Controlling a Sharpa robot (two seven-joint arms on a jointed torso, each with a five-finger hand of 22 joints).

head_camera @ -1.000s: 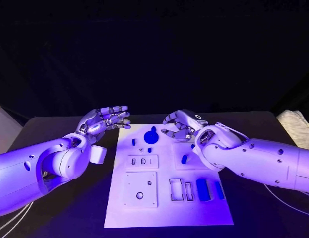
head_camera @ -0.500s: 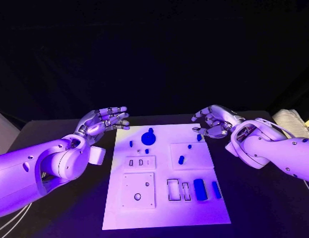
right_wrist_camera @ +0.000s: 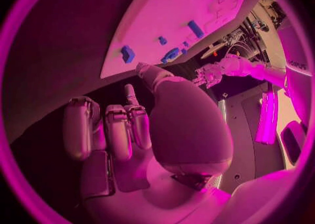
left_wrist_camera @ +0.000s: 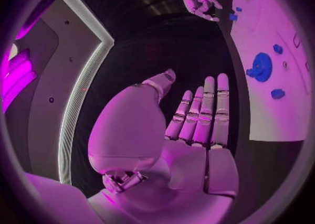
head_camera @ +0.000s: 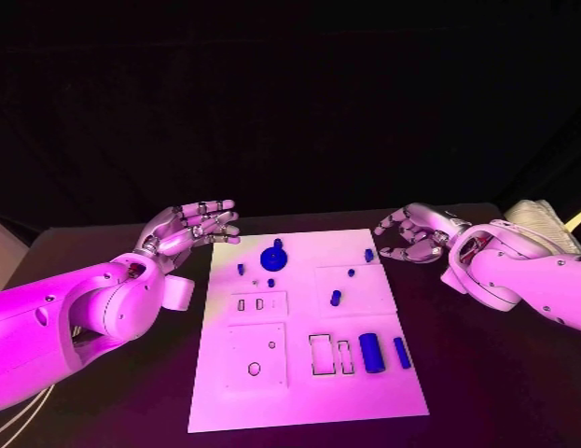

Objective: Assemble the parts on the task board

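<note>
Right hand [head_camera: 415, 235]: has left the board [head_camera: 304, 373], now off its right edge over the surface [head_camera: 505, 373]; fingers curled, empty.
Left hand [head_camera: 189, 227]: unmoved, fingers apart, empty.

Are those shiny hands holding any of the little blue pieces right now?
No. The left hand and right hand hover empty beside the task board.

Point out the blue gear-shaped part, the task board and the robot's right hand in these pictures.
Blue gear-shaped part [head_camera: 274, 259]: head view, centre of its round face.
Task board [head_camera: 304, 397]: head view, bare near end.
Right hand [head_camera: 412, 233]: head view, middle of the hand.
</note>
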